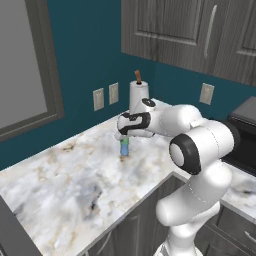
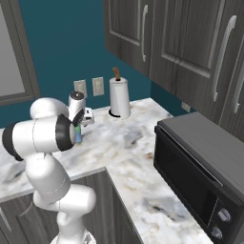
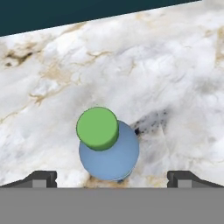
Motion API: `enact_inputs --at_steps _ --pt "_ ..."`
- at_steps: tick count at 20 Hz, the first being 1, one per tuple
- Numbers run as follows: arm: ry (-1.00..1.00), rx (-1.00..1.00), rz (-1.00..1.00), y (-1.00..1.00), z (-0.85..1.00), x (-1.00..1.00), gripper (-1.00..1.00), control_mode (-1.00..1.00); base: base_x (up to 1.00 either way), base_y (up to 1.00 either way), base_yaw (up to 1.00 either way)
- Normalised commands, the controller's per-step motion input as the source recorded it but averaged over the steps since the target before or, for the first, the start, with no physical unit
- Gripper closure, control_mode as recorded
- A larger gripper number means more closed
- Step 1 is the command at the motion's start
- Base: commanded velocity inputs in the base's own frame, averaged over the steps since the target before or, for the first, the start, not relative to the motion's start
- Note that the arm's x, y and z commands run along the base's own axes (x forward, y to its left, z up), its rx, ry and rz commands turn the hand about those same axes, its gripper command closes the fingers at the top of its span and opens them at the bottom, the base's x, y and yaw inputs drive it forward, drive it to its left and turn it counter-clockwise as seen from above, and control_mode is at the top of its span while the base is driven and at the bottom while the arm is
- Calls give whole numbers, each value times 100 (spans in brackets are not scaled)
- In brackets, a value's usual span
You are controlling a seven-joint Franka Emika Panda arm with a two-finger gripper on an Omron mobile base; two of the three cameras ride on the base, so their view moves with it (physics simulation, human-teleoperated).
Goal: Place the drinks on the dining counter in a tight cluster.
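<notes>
you're at the very start of this job, as far as the pictures let you judge: nothing is gripped and no drink sits on the dining counter in what you can see. your claw (image 3: 112, 177) hangs straight above a blue bottle with a green cap (image 3: 108, 148), spread wide, with one tip on either side of the bottle and neither touching it. the bottle stands upright on the marble desk (image 1: 60, 190), on the near side of the paper towel roll (image 1: 138, 95) and a little toward the wall sockets (image 1: 105, 96). from the right base camera the same bottle (image 2: 78, 136) peeks out just beside the arm's elbow, with the paper towel roll (image 2: 119, 97) standing well apart from it and the microwave (image 2: 200, 171) farther off again past that roll. note that this desk runs along the teal wall under the cabinets, so it looks like the worktop rather than the island you need to reach. what's left, by my reckoning: lower and close on this bottle, carry it to the dining counter, then bring any other drinks close beside it. no other drinks are visible near the roll
</notes>
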Motion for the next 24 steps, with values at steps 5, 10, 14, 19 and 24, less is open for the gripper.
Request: enact_inputs --at_steps 5,10,14,19,24 --pt "0 0 0 6 -1 10 -100 -100 0 0 0" --pt "0 0 0 7 -1 8 -100 -100 0 0 0" --pt "0 0 0 1 0 2 -100 -100 0 0 0" --pt "0 0 0 0 0 2 -100 -100 0 0 0" --pt "0 0 0 0 -3 8 -100 -100 0 0 0"
